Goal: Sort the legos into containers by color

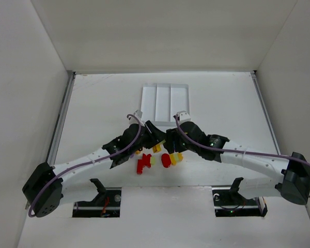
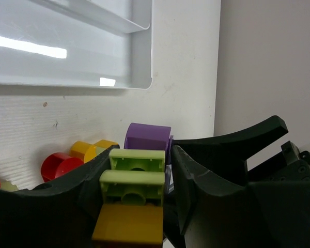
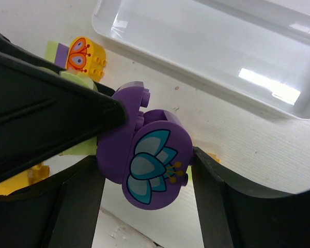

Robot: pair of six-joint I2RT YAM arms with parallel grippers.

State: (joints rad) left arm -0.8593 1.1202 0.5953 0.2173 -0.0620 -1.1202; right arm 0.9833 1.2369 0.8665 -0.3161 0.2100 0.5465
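Note:
My left gripper [image 2: 143, 151] is part open around a stack of two light green legos [image 2: 132, 178] with a yellow-orange one [image 2: 129, 223] at its near end. A purple lego [image 2: 147, 137] sits right against the stack's far end. It has a blue flower print [image 3: 155, 160], and my right gripper [image 3: 144, 157] is shut on it. The two grippers meet nose to nose [image 1: 160, 137] just in front of the white tray of containers [image 1: 165, 98], whose compartments show no legos. The left finger [image 3: 51, 103] crosses the right wrist view.
Loose legos lie between the arms: a red brick [image 1: 141, 165], a red round one [image 1: 166, 160], yellow ones [image 1: 176, 156] [image 1: 156, 149]. A yellow butterfly brick [image 3: 82, 57] lies by the tray's near edge [image 3: 196, 51]. White walls enclose the table.

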